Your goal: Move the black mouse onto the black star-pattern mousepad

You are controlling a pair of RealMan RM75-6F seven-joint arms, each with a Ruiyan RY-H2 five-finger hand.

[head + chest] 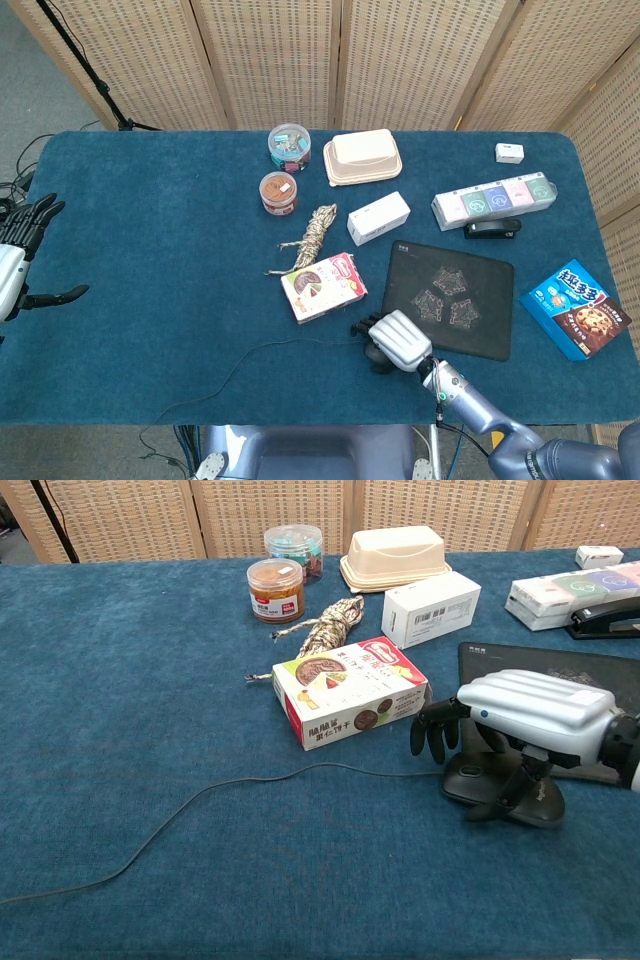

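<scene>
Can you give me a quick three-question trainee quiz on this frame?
1. True or false: the mouse already lies fully on the mousepad.
2. Which hand covers the mouse: A) left hand B) right hand?
3. Fill in: the box just left of the right hand is the ___ box.

Key: 1 false, it sits off the pad's near-left corner. 2 B. 3 snack.
</scene>
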